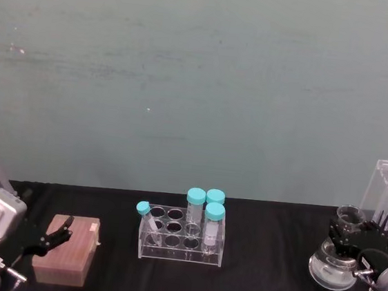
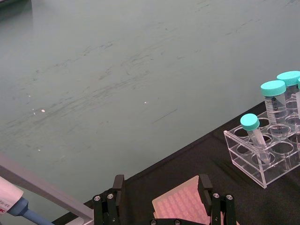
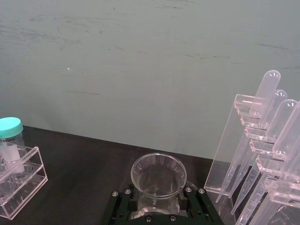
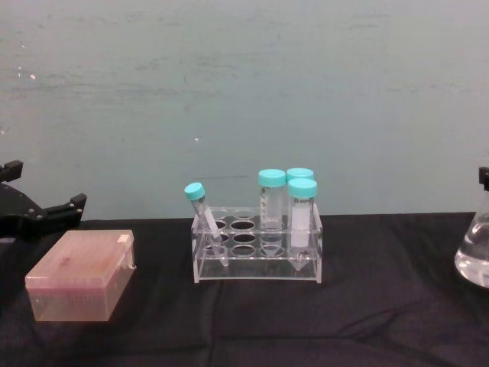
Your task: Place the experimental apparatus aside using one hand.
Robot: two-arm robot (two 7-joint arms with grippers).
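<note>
Flask (image 1: 334,263), conical, clear liquid, at table's (image 1: 262,285) far right edge, held at neck by right gripper (image 1: 353,246).
Fingers pinch the neck below its rim; acrylic dropper stand (image 3: 243,154) just beside. Left gripper (image 1: 60,232) spread over pink tip box (image 1: 68,249); tube rack (image 1: 182,236) centre.

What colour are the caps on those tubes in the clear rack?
The caps are turquoise, a light blue-green. The chest view shows them best, above the clear rack.

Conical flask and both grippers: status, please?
Right gripper around conical flask neck. Left gripper open above pink box. Pipette stand close beside flask.
</note>
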